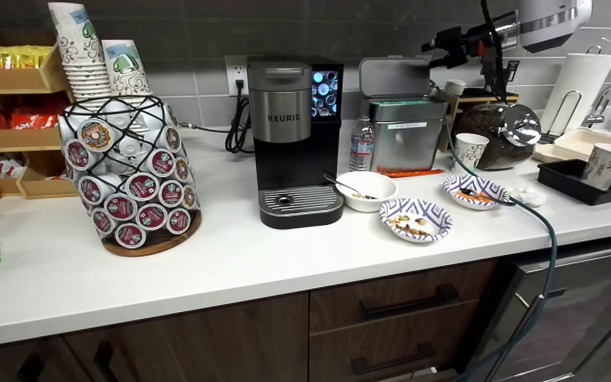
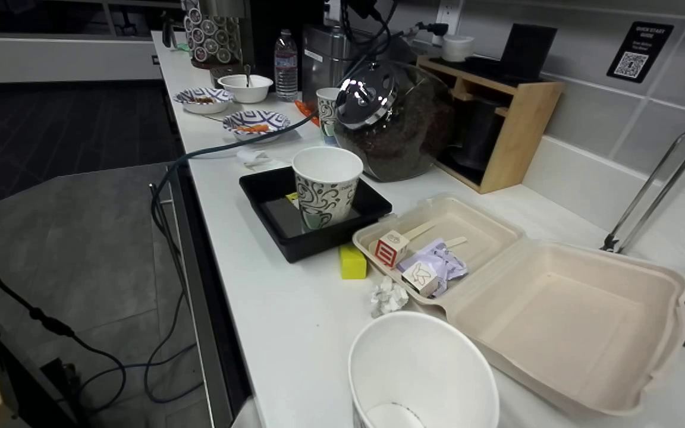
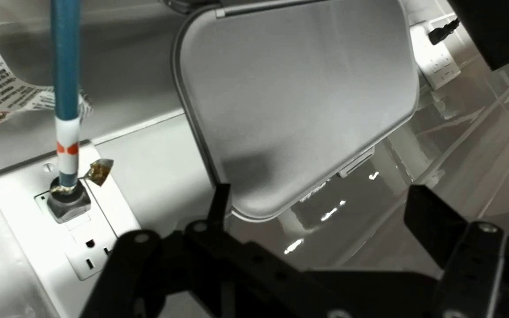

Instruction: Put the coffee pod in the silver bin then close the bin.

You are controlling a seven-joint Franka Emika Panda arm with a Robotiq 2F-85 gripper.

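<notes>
The silver bin (image 1: 409,140) stands against the back wall, right of the coffee maker. Its lid (image 1: 394,77) is raised and stands upright at the back; it fills the upper middle of the wrist view (image 3: 298,97). In an exterior view the bin (image 2: 320,62) is partly hidden by cables and a jar. My gripper (image 1: 428,55) is at the lid's right upper edge, well above the bin body. In the wrist view my gripper (image 3: 318,192) is open with nothing between its fingers; the left finger overlaps the lid's corner. No loose coffee pod shows; the bin's inside is hidden.
A coffee maker (image 1: 284,122) and water bottle (image 1: 361,146) stand left of the bin. A glass jar (image 1: 488,132), cup (image 1: 469,151) and wooden shelf (image 2: 521,131) stand right. A teal cable (image 1: 552,244) runs past the bin to an outlet (image 3: 91,225). A rack (image 1: 130,185) holds many pods.
</notes>
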